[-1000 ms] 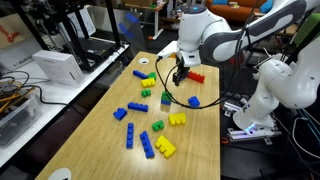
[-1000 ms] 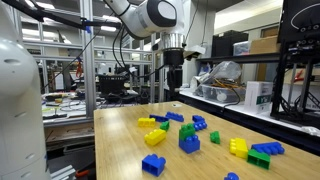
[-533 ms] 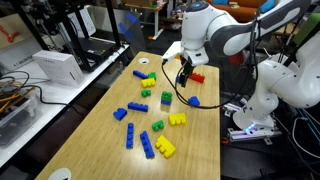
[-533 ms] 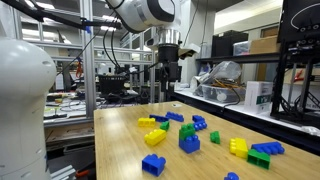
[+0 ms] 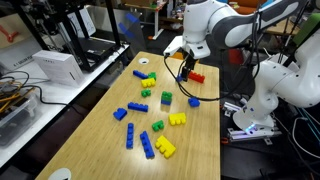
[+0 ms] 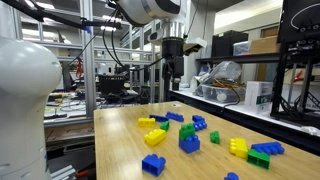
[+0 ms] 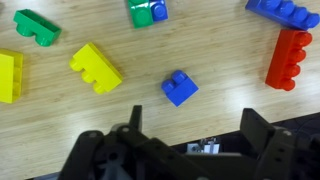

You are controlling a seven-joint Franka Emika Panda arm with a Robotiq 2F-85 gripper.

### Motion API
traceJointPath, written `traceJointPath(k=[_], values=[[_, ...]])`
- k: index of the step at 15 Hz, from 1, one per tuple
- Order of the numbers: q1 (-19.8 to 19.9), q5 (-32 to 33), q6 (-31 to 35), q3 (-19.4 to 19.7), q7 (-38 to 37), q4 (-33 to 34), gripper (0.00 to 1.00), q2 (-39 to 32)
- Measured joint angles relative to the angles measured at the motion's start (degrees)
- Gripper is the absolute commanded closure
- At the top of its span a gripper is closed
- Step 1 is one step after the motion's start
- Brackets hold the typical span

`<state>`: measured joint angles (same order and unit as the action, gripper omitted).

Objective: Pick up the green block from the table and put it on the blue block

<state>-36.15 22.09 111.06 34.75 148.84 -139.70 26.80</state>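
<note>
Arm: glossy white rounded links with dark bands at the joints, the same in both exterior views. Gripper: matte black and blocky, with two thick fingers. Thin black cable hangs off the wrist

Wooden table, metal racks behind, cardboard boxes on shelf

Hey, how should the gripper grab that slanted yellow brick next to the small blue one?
From straight above, pinching the yellow brick across its long flat sides, mid-length. It lies diagonally, so turn the wrist to match; nothing crowds either side.
</note>
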Motion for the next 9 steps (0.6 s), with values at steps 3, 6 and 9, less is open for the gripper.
traceJointPath(k=[3,6,9], values=[[-0.05,0.03,-0.42,0.57,0.0,0.57,0.0,0.01],[5.04,-1.76,0.03,-3.88,-0.58,0.83,0.0,-1.05],[14.85,-4.18,1.05,-13.4,-2.98,1.0,0.0,-3.41]])
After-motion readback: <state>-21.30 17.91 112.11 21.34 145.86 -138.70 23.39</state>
